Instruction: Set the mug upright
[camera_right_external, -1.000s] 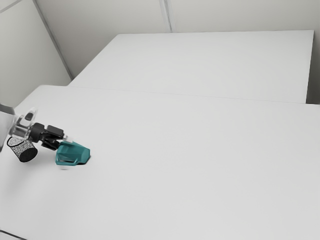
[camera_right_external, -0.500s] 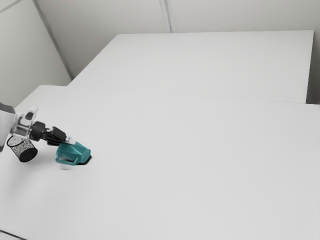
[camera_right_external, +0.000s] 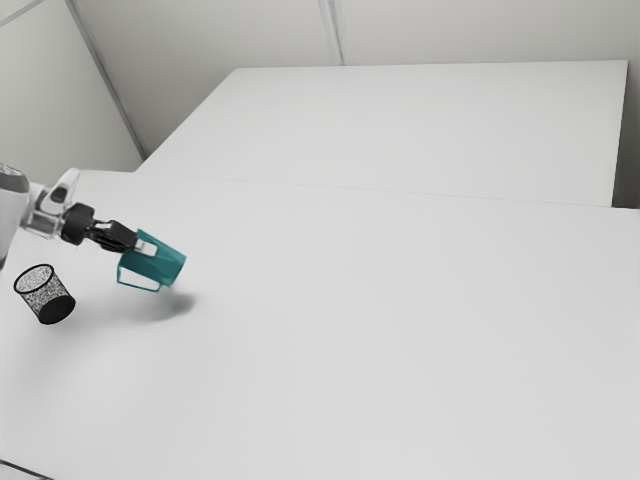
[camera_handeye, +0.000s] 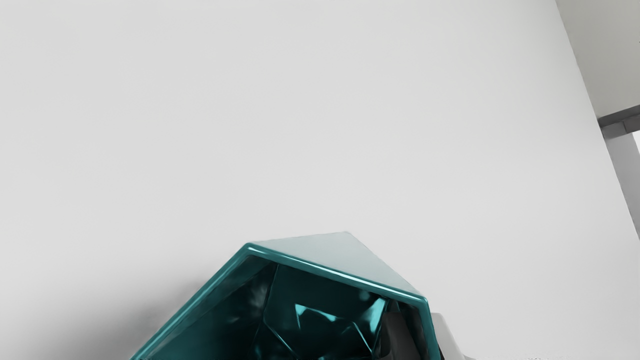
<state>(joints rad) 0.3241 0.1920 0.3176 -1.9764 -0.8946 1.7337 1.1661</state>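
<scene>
At the near corner on the exterior view's left, one thin dark line (camera_right_external: 25, 469) crosses the pale counter (camera_right_external: 380, 390). Farther in is one mesh holder (camera_right_external: 44, 294), black-rimmed and dark at its base, near the mug but apart from it. Beyond it, the single mug (camera_right_external: 162, 264) hangs above the counter, its soft shadow (camera_right_external: 168, 308) beneath. It is glossy teal with flat, angular sides and one squared handle, and it tilts, its mouth toward the hand. The two fingers (camera_right_external: 147, 248) are clamped on its wall, one inside, one outside. Behind lies one more white surface (camera_right_external: 430, 130), then light gray walls (camera_right_external: 480, 30).
</scene>
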